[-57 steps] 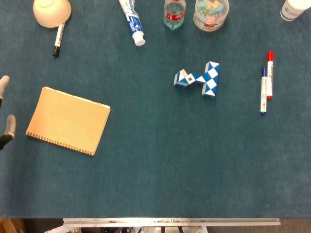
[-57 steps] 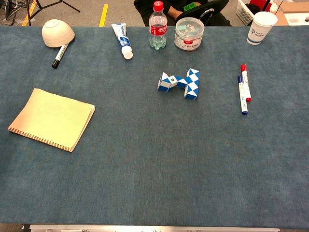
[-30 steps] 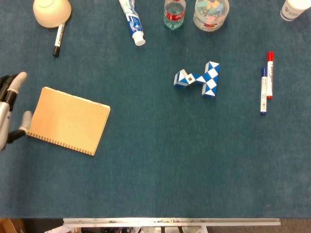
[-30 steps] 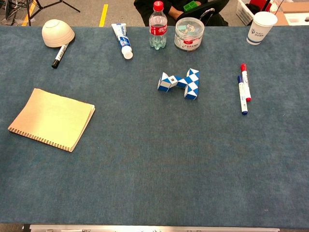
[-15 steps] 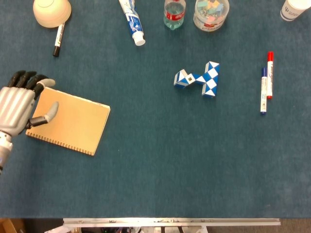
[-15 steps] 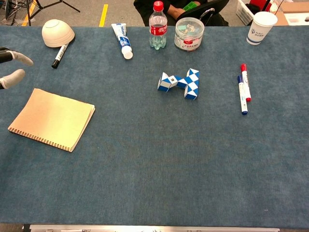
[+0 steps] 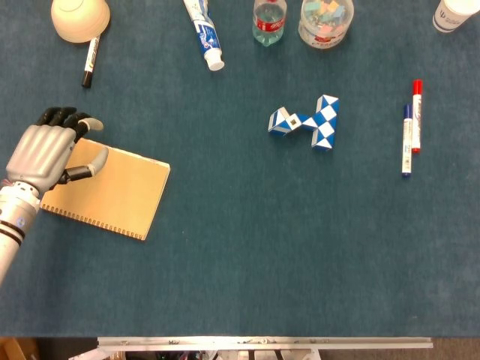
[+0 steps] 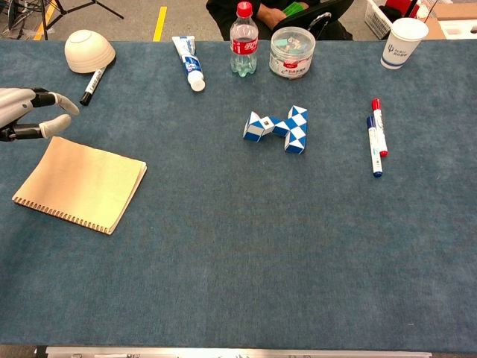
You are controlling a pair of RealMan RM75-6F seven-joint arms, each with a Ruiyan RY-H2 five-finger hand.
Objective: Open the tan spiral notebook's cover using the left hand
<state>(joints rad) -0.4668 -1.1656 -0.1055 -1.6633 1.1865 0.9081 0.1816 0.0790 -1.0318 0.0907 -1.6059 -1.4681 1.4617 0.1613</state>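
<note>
The tan spiral notebook (image 7: 112,193) lies closed on the blue cloth at the left, its spiral along the near edge, and it also shows in the chest view (image 8: 83,184). My left hand (image 7: 46,153) is over its far left corner, fingers a little apart and holding nothing, the thumb reaching across the cover. In the chest view the left hand (image 8: 27,112) hangs just above and behind that corner, and I cannot tell whether it touches the notebook. The right hand is outside both views.
Along the far edge stand a white bowl (image 7: 79,18), a black marker (image 7: 90,61), a toothpaste tube (image 7: 204,34), a water bottle (image 7: 269,21), a clear tub (image 7: 325,21) and a paper cup (image 7: 454,13). A blue-white twist puzzle (image 7: 306,122) lies mid-table, with a red marker (image 7: 416,116) and a blue marker (image 7: 406,141) to the right.
The left hand has come in from the left edge and moved right, onto the notebook's far left corner. The notebook has stayed closed and in place.
</note>
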